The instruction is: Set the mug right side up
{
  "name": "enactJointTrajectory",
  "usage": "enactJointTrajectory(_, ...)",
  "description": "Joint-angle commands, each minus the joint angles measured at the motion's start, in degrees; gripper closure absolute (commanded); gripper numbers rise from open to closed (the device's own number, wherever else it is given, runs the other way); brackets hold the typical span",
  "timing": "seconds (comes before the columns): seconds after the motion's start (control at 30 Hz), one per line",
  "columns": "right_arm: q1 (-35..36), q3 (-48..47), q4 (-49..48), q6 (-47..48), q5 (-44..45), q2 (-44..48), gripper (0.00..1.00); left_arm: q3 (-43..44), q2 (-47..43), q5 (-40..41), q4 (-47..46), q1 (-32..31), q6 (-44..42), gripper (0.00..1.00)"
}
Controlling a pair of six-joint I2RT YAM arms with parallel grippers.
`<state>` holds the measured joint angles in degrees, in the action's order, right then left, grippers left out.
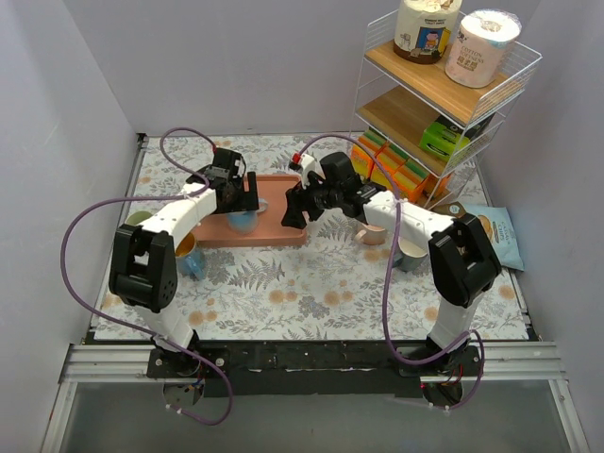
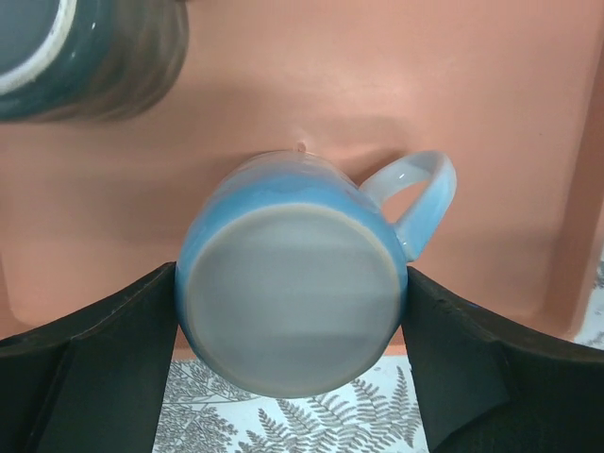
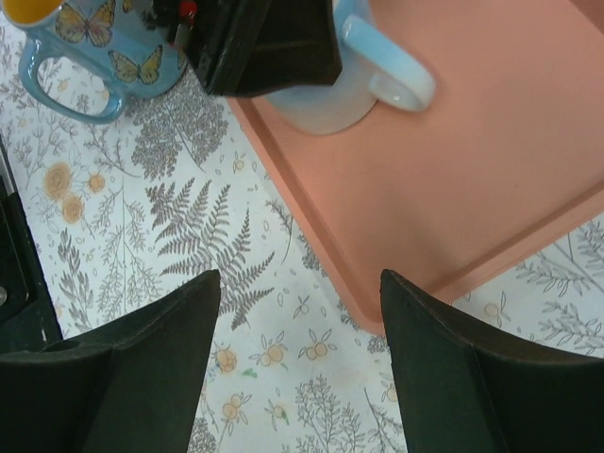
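A light blue mug (image 2: 293,293) is between my left gripper's fingers (image 2: 113,368), its grey base facing the wrist camera and its handle at the upper right. It sits at the near edge of the pink tray (image 2: 283,85). My left gripper (image 1: 241,203) is shut on the mug (image 1: 241,223). In the right wrist view the mug (image 3: 330,99) shows under the left gripper, handle pointing right. My right gripper (image 3: 300,311) is open and empty above the tray's (image 3: 491,170) near corner, right of the mug (image 1: 294,215).
A dark blue mug (image 2: 75,57) stands on the tray beyond the held one. A butterfly mug (image 1: 189,255) and a green mug (image 1: 137,219) stand left of the tray. Two more mugs (image 1: 377,232) and a bag (image 1: 495,236) lie right, below a wire shelf (image 1: 444,94).
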<state>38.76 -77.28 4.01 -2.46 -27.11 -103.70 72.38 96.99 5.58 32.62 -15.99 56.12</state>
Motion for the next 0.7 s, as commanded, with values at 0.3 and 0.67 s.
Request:
enactJointTrajectory(0.3,0.26,2.22,-0.06,4.11,0.48,4.75,0.23,-2.23,-4.00,-11.81,-5.97,-3.00,-15.14,0.19)
enactJointTrajectory(0.67,1.58,-4.11,1.64,24.42,1.97,-5.63,0.22,-6.90,-6.46,-12.36,-11.53,-3.17,-19.91,0.02)
